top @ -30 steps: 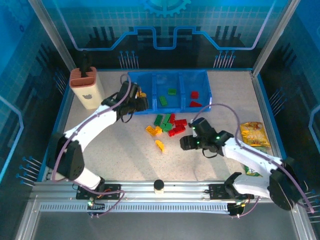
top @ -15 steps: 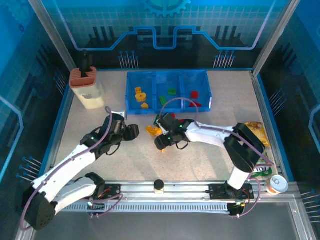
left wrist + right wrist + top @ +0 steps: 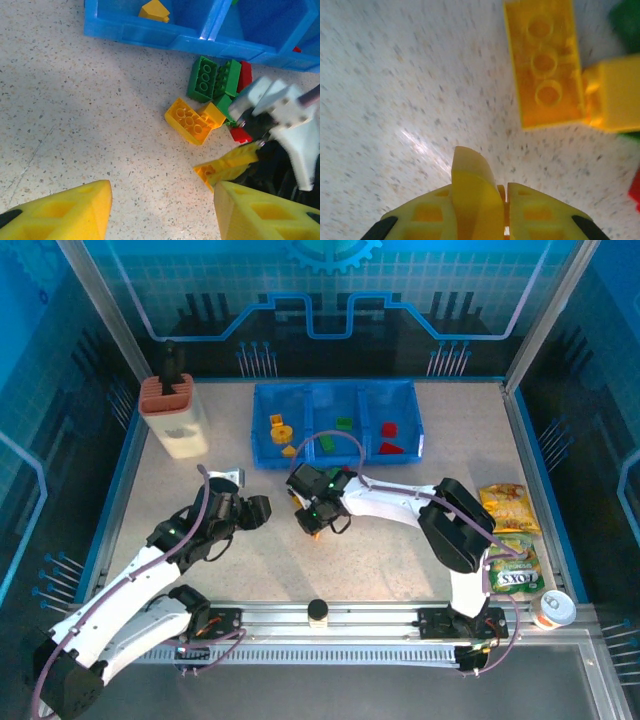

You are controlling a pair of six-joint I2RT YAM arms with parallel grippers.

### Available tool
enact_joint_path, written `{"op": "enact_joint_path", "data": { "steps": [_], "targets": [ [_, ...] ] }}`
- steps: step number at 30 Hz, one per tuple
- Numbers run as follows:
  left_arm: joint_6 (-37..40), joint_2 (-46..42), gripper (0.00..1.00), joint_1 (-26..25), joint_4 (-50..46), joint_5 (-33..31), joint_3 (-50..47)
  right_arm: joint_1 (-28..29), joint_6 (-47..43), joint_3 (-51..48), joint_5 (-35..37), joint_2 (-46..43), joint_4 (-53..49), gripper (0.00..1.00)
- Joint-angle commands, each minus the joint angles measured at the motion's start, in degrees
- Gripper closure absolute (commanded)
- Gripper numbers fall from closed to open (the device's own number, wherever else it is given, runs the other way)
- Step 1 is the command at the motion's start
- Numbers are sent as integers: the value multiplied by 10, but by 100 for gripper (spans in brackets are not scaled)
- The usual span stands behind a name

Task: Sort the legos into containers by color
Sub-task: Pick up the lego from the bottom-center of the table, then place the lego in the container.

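Legos (image 3: 192, 120): your right gripper (image 3: 485, 195) pinches a yellow brick (image 3: 470, 170), left gripper (image 3: 162, 192) part-open, empty; next, lift it to the bin (image 3: 150, 32), yellow compartment.

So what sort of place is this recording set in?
Probably a robot lab workcell, not a home: a left arm and right arm bolted to an aluminium rail, blue-lit panel walls fencing the speckled table, and a three-compartment blue bin set out for sorting.

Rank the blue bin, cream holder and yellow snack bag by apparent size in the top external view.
1. blue bin
2. cream holder
3. yellow snack bag
The holder rises toward the camera, so its lead over the bag is unsure.
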Motion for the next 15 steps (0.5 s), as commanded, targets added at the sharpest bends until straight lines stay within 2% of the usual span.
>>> {"op": "enact_joint_path", "data": {
  "steps": [1,7,15],
  "targets": [
    [-10,-19,43,-4,-21,-11,-8,2,-17,72,38,9,-47,84],
    [-23,-58,43,-5,-39,-2,-23,-34,-44,249,71,80,-108,83],
    [-43,-97,43,-16,-64,6,-33,-101,-42,550,92,269,-226,83]
  ]
}}
